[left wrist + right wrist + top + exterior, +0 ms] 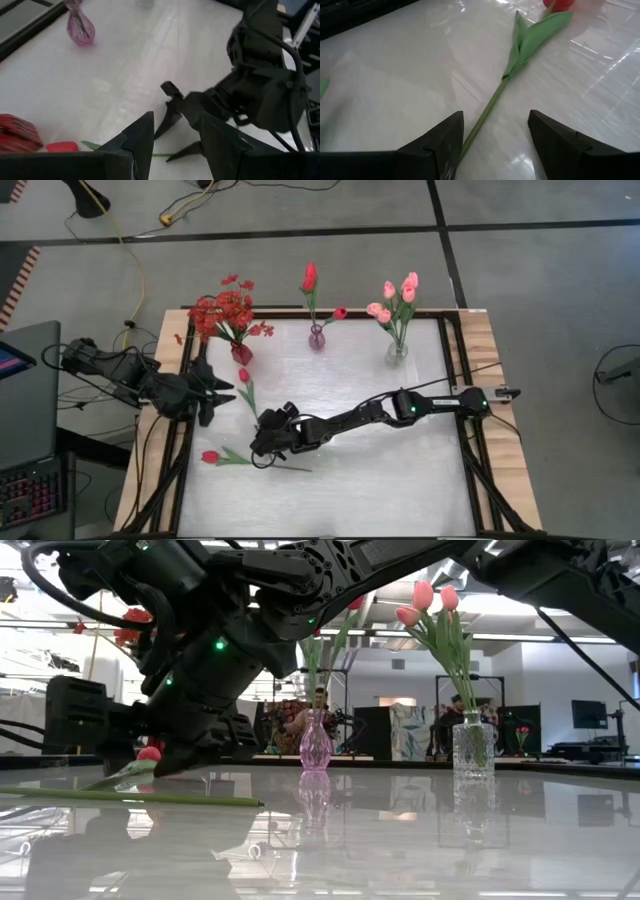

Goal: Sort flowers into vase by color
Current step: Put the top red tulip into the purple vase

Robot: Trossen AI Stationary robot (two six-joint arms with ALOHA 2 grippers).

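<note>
The right gripper, fingers spread wide and empty, straddles the green stem of a red tulip lying front-to-back on the table.

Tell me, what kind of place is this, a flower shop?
More likely a robotics lab or workshop. Two robot arms work at a white table on a bare floor strewn with cables, and across the room stand monitors and equipment, with people seated among them.
</note>
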